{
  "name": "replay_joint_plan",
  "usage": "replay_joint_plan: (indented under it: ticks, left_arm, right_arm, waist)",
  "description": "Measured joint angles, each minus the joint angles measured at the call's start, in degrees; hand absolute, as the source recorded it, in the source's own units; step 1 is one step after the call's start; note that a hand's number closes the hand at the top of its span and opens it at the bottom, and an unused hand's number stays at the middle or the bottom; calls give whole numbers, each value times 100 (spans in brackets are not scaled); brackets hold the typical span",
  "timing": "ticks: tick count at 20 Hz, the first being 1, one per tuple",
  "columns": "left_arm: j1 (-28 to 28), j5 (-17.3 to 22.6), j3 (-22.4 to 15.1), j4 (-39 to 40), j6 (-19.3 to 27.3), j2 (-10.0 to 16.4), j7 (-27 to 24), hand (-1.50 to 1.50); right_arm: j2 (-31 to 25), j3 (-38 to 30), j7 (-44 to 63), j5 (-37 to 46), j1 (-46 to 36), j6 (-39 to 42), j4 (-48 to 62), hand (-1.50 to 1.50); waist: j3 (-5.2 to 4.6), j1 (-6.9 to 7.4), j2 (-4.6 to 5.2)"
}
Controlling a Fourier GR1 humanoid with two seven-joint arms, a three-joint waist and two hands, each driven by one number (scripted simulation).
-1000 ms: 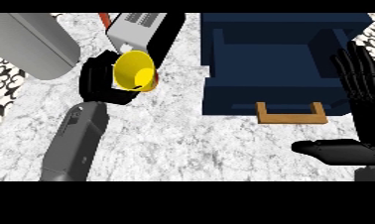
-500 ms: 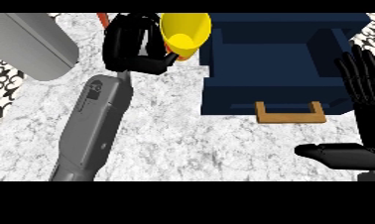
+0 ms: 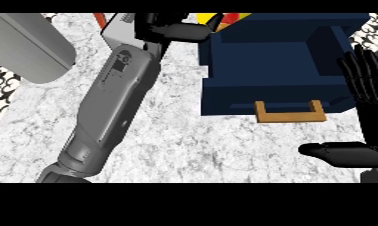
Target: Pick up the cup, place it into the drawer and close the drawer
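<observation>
No readable text or labels anywhere

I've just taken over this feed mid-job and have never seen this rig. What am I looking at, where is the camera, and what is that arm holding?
The single view looks steeply down from the robot's head onto a white speckled marble counter. The grey forearm rising from the lower left ends in the robot's black left hand, whose fingers curl round a yellow cup; only a sliver shows at the top. Right of it stands an open dark blue drawer with a tan handle. The black right hand rests open at the right edge. A grey rounded object lies far left; I cannot tell what it is.
</observation>
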Motion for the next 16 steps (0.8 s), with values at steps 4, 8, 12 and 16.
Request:
replay_joint_plan:
  ticks: [4,8,12,16]
  left_arm:
    - [-624,322,-171,614,339,-6,203,150]
    - [-1010,750,-471,1135,602,-8,278,150]
    - [-1264,1128,-854,1754,838,-9,69,150]
    - [-1373,1476,-1251,2227,870,-8,-161,150]
  right_arm:
    - [23,69,247,-29,-58,-33,-210,-150]
    - [-18,22,153,-46,-86,26,-68,-150]
    - [-28,8,60,-30,-169,36,32,-150]
    - [-73,-32,124,-110,-228,74,-6,-150]
  waist:
    - [0,-57,9]
    - [0,-84,17]
    - [2,-148,37]
    - [1,-212,51]
